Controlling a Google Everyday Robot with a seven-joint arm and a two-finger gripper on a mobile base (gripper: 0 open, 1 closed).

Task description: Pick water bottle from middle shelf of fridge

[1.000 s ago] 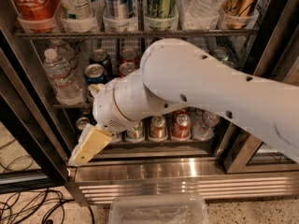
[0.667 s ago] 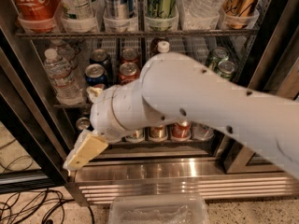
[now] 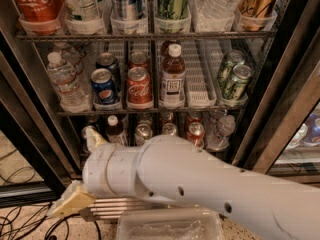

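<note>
In the single camera view we look into the fridge (image 3: 282,96), which stands open to us. The water bottle (image 3: 63,82) stands upright at the left end of the middle shelf (image 3: 198,80), close to its front edge, with a second clear bottle just behind it. To its right along that front edge come a Pepsi can (image 3: 104,87), a Coca-Cola can (image 3: 138,87), a bottle of brown tea (image 3: 173,77) and, near the right end, two green cans (image 3: 235,81).

The white arm (image 3: 200,184) crosses the lower part of the view from the right. Its gripper (image 3: 75,200) hangs low at the left, below the bottom rack and well apart from the water bottle (it holds nothing we can see). It is wide open. A clear plastic tray (image 3: 170,225) lies under the arm at the bottom edge.
</note>
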